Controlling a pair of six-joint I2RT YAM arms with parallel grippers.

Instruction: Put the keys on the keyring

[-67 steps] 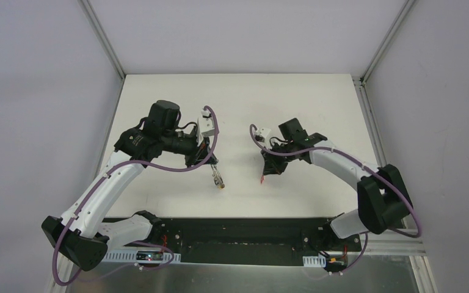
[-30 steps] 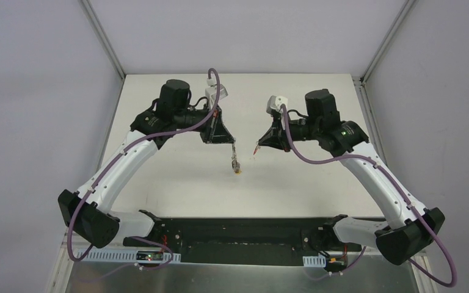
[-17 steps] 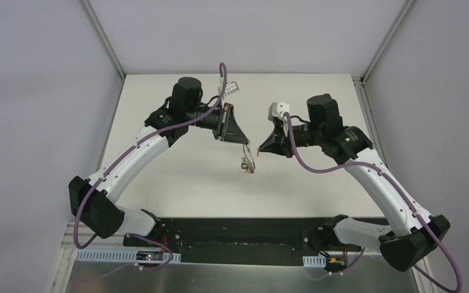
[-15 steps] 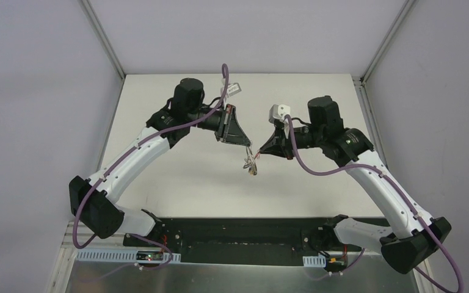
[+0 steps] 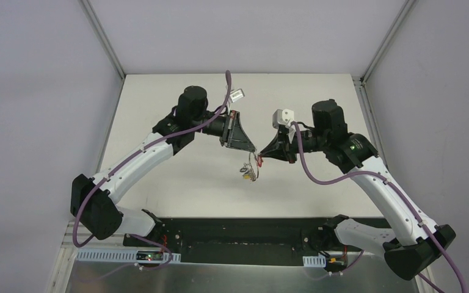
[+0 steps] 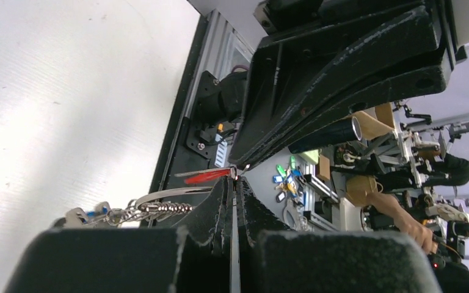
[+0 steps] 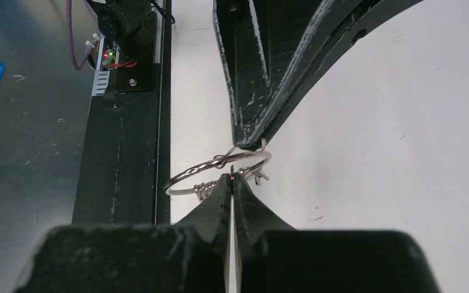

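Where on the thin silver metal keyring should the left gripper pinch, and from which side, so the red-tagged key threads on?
On bare wire clear of the hanging bunch of keys, fingers closing across the wire. The left gripper holds the thin silver metal keyring that way, from the side opposite the right gripper, so open wire faces the red-tagged silver key. Seems sound.

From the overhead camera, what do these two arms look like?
The left arm and right arm match: curved white links, bulky black joints, a purple cable looping along each. Their fingers are flat black wedges, scratched pale. A green light dots the right arm.
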